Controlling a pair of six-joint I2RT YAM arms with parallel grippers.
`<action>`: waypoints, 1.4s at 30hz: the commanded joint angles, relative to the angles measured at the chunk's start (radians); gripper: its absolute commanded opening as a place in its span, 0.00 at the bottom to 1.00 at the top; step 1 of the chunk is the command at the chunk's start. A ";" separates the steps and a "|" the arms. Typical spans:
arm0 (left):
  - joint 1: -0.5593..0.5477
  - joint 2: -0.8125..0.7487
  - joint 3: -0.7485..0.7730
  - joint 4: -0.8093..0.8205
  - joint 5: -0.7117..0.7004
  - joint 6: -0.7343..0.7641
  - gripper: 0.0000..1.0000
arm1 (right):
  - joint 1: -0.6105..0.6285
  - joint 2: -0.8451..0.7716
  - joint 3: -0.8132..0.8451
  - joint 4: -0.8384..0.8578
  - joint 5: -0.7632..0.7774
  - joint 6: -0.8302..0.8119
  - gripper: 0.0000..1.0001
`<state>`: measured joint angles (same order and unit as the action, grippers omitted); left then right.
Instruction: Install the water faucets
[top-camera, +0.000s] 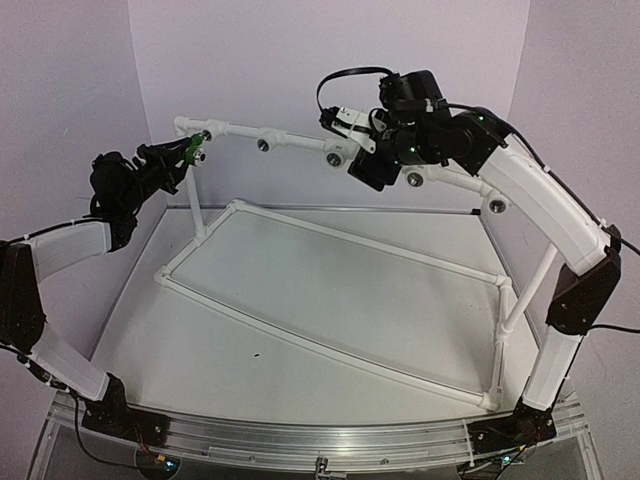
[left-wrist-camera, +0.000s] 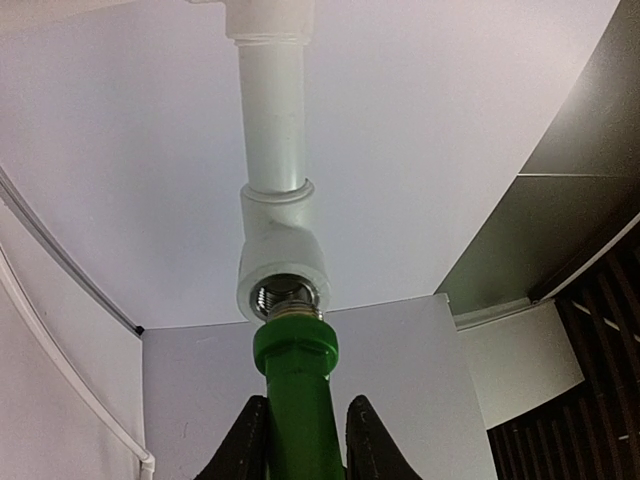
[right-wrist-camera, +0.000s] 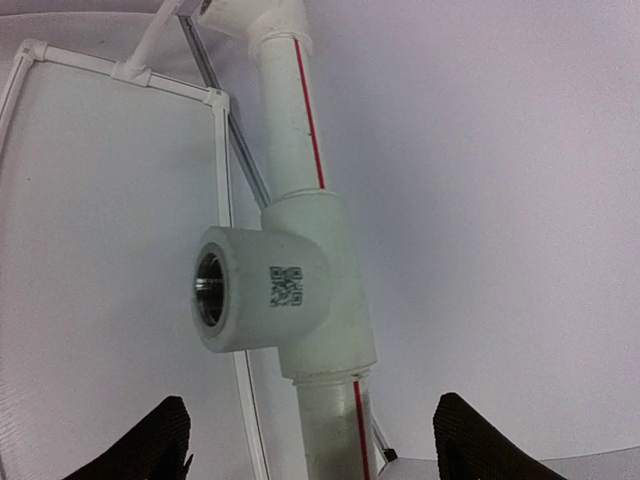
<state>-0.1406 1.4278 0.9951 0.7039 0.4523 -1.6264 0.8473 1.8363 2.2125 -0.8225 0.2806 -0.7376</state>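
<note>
– At the far left corner of the pipe frame (top-camera: 330, 240), where was the faucet (left-wrist-camera: 297, 400)?

– Its green body was clamped between the left jaws, pointing straight at the corner fitting (left-wrist-camera: 280, 265). Its silver threaded end met the mouth of that fitting's socket. Some thread showed between the green collar and the white rim, so I judged it entered but not seated.

– So which step was that?

– Screwing in the first faucet, I'd say. The other sockets along the top rail (top-camera: 262, 145) looked bare, so most of the task lay ahead.

– And the right arm (top-camera: 540, 210)?

– Its jaws stood wide apart, one on each side of a fitting (right-wrist-camera: 290, 290) further along the rail, touching nothing that I could see. The fitting's socket faced sideways in the wrist view, and it was empty.

– What did the next move call for?

– Turning the faucet about its own axis while keeping it square to the socket. Any tilt could cross the thread. The right jaws seemed well placed to close on the rail and steady it against the twist, though that was only my reading.

– Any spare faucets on the desk (top-camera: 150, 340)?

– None that I could make out.
</note>
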 joint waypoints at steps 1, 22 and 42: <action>0.002 0.001 0.067 0.044 0.019 0.032 0.00 | -0.024 0.035 0.034 0.029 0.060 -0.023 0.81; 0.002 0.056 0.112 0.059 0.033 -0.003 0.00 | -0.051 0.046 -0.024 0.026 -0.046 -0.068 0.21; 0.000 0.081 0.095 0.071 0.066 -0.044 0.00 | -0.050 0.041 -0.018 0.025 -0.103 -0.062 0.03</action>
<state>-0.1383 1.5020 1.0725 0.7073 0.4979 -1.6380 0.7860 1.8866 2.2028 -0.7963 0.2401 -0.8745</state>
